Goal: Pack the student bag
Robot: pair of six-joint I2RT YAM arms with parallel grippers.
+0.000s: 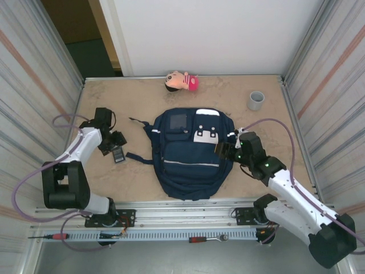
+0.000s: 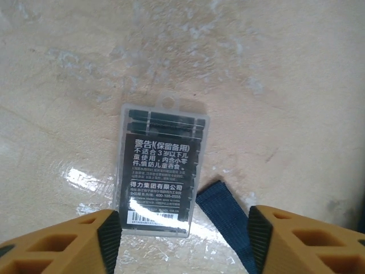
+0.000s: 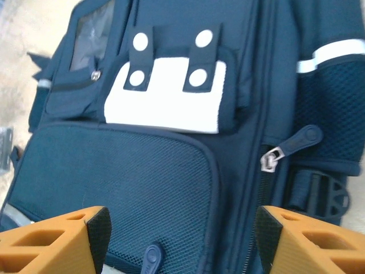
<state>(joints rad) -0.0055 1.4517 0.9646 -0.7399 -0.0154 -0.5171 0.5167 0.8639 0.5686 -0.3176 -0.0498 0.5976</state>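
The student bag (image 1: 188, 157), navy blue with a white patch (image 1: 205, 136), lies flat in the middle of the table. My left gripper (image 1: 116, 142) hangs open to its left, over a small clear plastic case (image 2: 160, 172) with a black printed label. The case's near end lies between the fingertips (image 2: 109, 238), untouched, and a blue strap end (image 2: 227, 220) lies beside it. My right gripper (image 1: 226, 149) is open at the bag's right edge. In the right wrist view the open gripper (image 3: 179, 242) hovers over the mesh front pocket (image 3: 120, 182), with a silver zipper pull (image 3: 272, 160) to its right.
A pink-and-tan doll lies at the back edge, and a grey cup (image 1: 256, 100) stands at the back right. Corrugated walls close in both sides. A red-handled screwdriver (image 1: 50, 235) and a ratchet (image 1: 209, 239) rest on the front rail.
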